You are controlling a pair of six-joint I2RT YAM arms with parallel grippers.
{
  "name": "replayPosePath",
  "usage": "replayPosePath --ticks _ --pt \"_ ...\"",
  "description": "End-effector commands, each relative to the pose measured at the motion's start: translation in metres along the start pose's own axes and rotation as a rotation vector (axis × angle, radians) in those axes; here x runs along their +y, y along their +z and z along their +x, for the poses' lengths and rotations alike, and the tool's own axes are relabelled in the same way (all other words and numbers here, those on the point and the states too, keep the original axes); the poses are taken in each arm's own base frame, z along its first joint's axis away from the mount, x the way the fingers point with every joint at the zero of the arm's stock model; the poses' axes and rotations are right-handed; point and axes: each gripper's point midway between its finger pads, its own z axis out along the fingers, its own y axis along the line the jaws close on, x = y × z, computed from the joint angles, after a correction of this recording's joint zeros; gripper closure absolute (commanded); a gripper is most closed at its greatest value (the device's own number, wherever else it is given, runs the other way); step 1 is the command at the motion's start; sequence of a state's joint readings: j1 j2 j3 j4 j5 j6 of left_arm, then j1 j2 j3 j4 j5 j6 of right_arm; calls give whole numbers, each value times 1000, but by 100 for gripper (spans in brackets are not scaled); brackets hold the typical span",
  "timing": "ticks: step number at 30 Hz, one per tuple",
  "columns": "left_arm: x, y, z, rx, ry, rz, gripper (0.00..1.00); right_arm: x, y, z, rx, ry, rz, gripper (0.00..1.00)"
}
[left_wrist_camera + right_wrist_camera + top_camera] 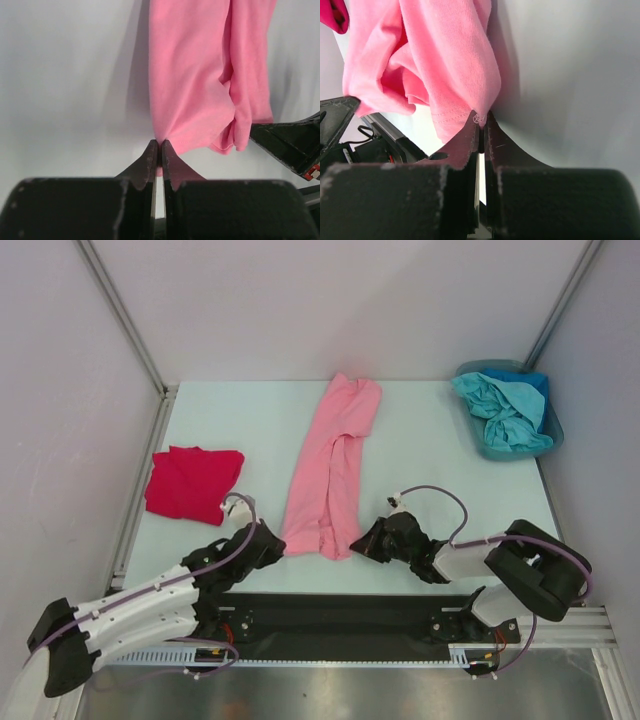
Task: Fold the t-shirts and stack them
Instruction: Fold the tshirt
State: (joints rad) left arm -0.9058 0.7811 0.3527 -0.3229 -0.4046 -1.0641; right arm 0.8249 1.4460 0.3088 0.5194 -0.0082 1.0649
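Note:
A light pink t-shirt [332, 465] lies folded lengthwise in a long strip down the middle of the table. My left gripper [276, 542] is shut on its near left corner; the left wrist view shows the pink cloth [200, 90] pinched at my left gripper's [160, 142] tips. My right gripper [366, 540] is shut on the near right corner, with the pink hem [445, 75] clamped at the tips of the right gripper [482, 120]. A bright red t-shirt [190, 482] lies folded at the left.
A teal bin [545, 435] at the back right corner holds crumpled teal and blue t-shirts [500, 410]. Grey walls with metal posts enclose the table on the left, back and right. A black rail runs along the near edge between the arm bases.

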Motion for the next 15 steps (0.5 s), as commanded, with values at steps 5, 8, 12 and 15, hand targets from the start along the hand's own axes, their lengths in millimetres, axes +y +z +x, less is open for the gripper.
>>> replayPosePath --ticks 5,8,12,15 --pt "25 -7 18 57 21 -39 92 -15 0 4 21 -6 43 100" --pt "41 -4 29 71 16 -56 89 -12 -1 2 17 -2 37 100" --pt "49 -2 36 78 10 -65 77 -9 -2 1 15 -12 35 100" --pt "50 0 38 82 12 -66 73 -4 -1 -1 20 -26 33 100"
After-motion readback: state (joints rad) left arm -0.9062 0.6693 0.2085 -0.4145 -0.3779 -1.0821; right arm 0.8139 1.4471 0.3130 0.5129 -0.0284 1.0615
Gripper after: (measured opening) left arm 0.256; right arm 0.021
